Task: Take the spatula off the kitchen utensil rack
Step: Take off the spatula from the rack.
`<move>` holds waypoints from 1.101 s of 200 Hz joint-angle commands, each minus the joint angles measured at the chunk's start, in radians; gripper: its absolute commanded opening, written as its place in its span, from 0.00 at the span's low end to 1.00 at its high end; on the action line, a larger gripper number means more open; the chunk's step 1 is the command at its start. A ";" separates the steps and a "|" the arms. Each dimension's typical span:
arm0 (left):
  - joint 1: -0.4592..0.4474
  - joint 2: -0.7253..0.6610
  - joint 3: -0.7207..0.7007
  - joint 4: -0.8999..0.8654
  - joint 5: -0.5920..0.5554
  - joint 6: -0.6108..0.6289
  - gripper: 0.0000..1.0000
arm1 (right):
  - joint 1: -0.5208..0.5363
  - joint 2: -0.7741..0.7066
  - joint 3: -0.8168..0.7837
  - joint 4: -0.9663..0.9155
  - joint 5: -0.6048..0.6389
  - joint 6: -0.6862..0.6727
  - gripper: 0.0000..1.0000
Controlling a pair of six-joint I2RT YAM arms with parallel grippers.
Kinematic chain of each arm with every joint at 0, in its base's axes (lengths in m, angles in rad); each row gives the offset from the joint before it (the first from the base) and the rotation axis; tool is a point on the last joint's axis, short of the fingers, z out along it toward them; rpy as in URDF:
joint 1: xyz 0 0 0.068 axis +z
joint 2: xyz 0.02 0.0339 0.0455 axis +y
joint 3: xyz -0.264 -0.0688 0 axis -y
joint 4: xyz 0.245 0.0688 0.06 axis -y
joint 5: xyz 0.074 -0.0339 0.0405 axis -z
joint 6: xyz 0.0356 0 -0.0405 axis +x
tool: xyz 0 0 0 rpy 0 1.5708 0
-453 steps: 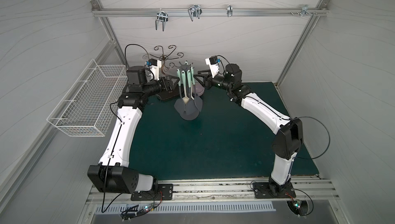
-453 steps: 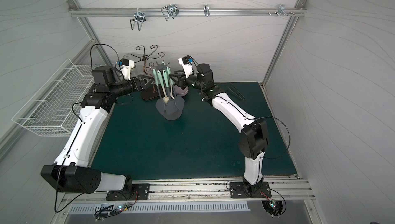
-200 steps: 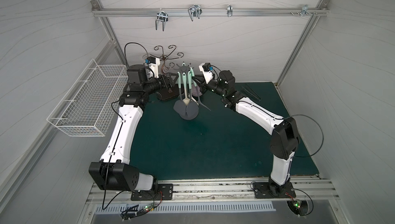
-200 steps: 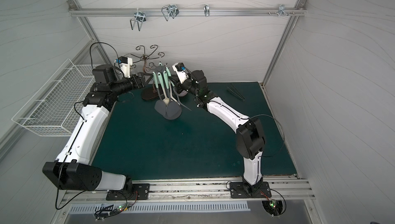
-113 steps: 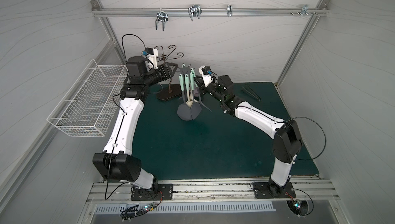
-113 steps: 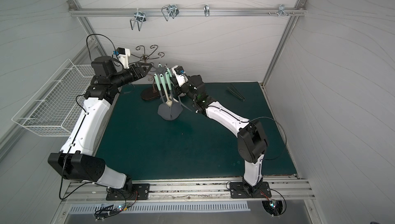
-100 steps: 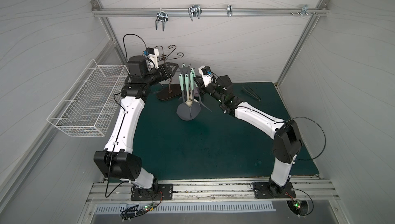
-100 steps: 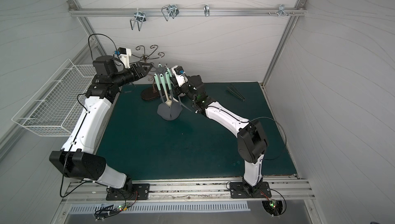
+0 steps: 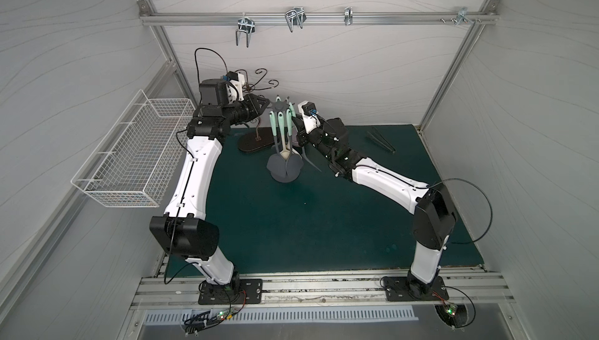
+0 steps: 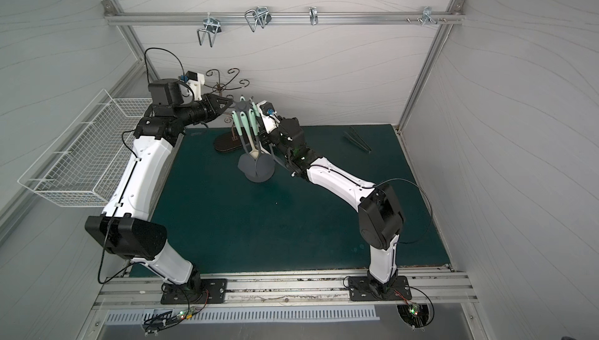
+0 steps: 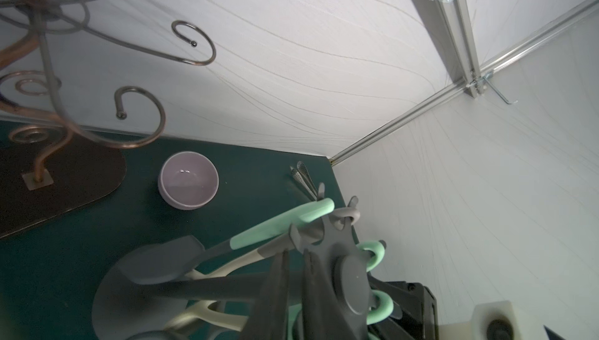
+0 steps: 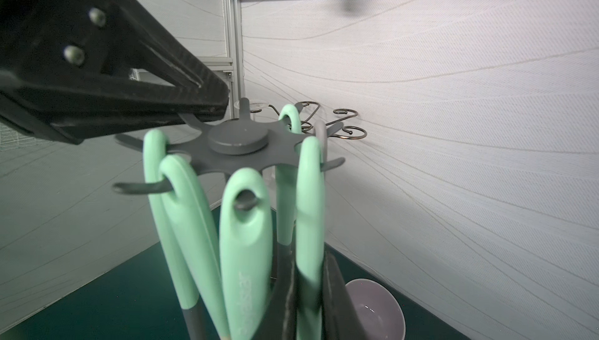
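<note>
The kitchen utensil rack [image 9: 285, 173] stands mid-table, a dark-grey pole with a star top [image 12: 238, 140] and several mint-handled utensils hanging from its prongs. At the star's edge my left gripper [image 9: 266, 105] is shut on one prong, which shows between its fingertips [image 11: 278, 276] in the left wrist view. My right gripper [image 12: 309, 263] is shut on the mint handle of the spatula [image 12: 309, 192]. The handle's loop still hangs on a prong. Its thin grey blade [image 9: 311, 163] slants out toward the right arm.
A brown curly-wire stand [image 9: 254, 142] is just behind the rack on the left. A lilac bowl [image 11: 188, 181] sits behind the rack. Black tongs [image 9: 381, 139] lie at the back right. A white wire basket [image 9: 136, 156] hangs on the left wall.
My left gripper rose from beside the brown stand to the rack's top and closed on a prong. The right gripper moved in among the handles and stays shut.
</note>
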 commanded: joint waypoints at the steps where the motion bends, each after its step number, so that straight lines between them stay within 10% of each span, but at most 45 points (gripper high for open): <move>1: -0.003 0.023 0.068 -0.007 0.012 0.007 0.00 | 0.008 -0.068 0.006 0.142 0.044 -0.032 0.00; 220: -0.002 0.147 0.332 -0.303 -0.007 0.076 0.00 | -0.002 -0.103 -0.057 0.228 0.275 -0.118 0.00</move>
